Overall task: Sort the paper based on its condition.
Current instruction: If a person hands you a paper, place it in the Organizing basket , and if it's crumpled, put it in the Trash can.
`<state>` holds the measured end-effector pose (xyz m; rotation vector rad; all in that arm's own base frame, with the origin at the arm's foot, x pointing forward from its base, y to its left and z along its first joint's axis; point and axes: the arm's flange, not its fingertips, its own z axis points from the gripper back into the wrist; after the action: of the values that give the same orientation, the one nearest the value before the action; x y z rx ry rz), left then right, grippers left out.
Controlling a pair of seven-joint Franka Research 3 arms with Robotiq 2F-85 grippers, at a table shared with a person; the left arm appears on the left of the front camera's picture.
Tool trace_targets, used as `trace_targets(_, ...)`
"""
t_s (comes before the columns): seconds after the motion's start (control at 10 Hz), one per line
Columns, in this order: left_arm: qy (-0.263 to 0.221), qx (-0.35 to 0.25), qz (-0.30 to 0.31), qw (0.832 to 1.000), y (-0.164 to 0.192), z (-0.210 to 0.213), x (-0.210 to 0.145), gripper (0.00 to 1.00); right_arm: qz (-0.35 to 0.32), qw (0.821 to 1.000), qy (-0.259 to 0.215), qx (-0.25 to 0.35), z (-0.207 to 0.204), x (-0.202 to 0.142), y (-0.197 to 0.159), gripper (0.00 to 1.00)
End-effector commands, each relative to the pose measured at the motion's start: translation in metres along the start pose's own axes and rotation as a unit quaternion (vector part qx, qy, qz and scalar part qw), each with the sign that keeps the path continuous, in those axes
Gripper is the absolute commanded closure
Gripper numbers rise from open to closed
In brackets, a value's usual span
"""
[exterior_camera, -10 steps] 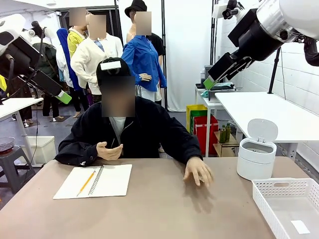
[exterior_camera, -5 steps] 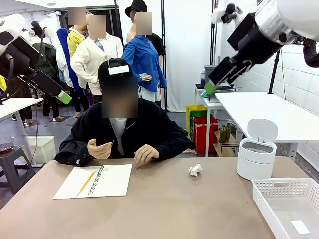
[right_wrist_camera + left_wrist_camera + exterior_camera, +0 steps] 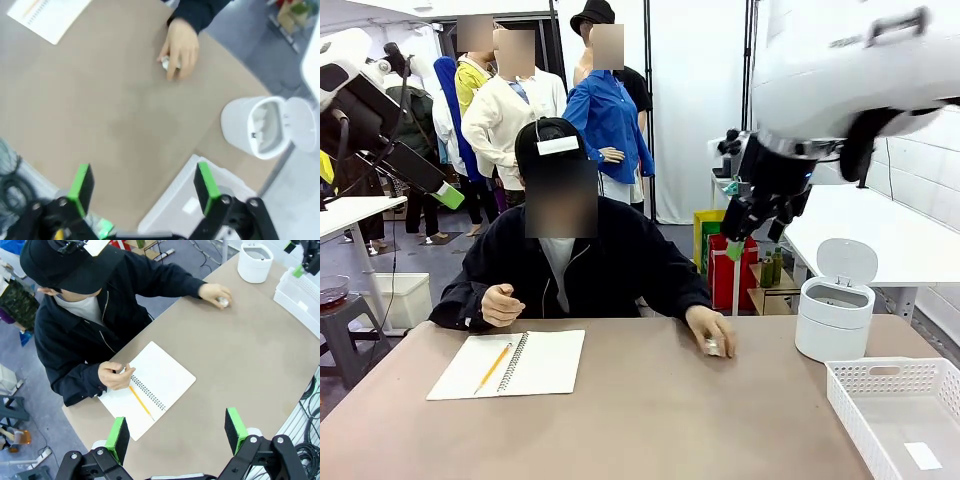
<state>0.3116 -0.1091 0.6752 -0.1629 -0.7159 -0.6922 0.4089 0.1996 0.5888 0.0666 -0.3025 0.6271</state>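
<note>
A crumpled white paper lump [image 3: 712, 346] lies on the table at centre right, with the person's hand [image 3: 712, 330] resting over it. The lump [image 3: 223, 301] peeks from under that hand in the left wrist view, and the lump [image 3: 165, 62] also shows in the right wrist view. A small flat sheet [image 3: 923, 456] lies in the white basket. My right gripper [image 3: 735, 245] hangs high above the table nearer me than the hand, open and holding nothing [image 3: 144, 186]. My left gripper [image 3: 445, 195] stays raised at the far left, open and holding nothing [image 3: 176, 435].
A round white bin [image 3: 833, 315] with its lid up stands at the right, beside the white slotted basket [image 3: 885, 372]. A spiral notebook [image 3: 545, 362] with a yellow pencil [image 3: 493, 367] lies at the left, near the person's other hand [image 3: 502, 303].
The person's hand left the crumpled lump on the table, then came back over it. My right arm swung down and toward the middle. The left arm has not moved.
</note>
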Motion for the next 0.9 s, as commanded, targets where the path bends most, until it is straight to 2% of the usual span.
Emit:
trace_targets(0.0,-0.001,0.0,0.002,1.0,0.001,0.001,0.0,0.0,-0.028,0.997,0.068,-0.01,-0.028,0.042,-0.009,0.0)
trace_targets(0.1,-0.001,0.0,0.002,1.0,0.001,0.001,0.0,0.0,-0.043,0.996,0.081,-0.014,-0.056,0.056,-0.018,0.0)
trace_targets(0.3,-0.001,0.0,0.002,1.0,0.001,0.001,0.0,0.0,-0.052,0.995,0.083,-0.015,-0.081,0.071,-0.022,0.0)
trace_targets(0.6,-0.001,0.0,0.002,1.0,0.001,0.001,0.0,0.0,-0.059,0.994,0.091,-0.012,-0.095,0.06,-0.021,0.0)
trace_targets(0.8,-0.001,0.0,0.002,1.0,0.001,0.001,0.0,0.0,-0.046,0.995,0.087,0.001,-0.096,0.067,-0.024,0.0)
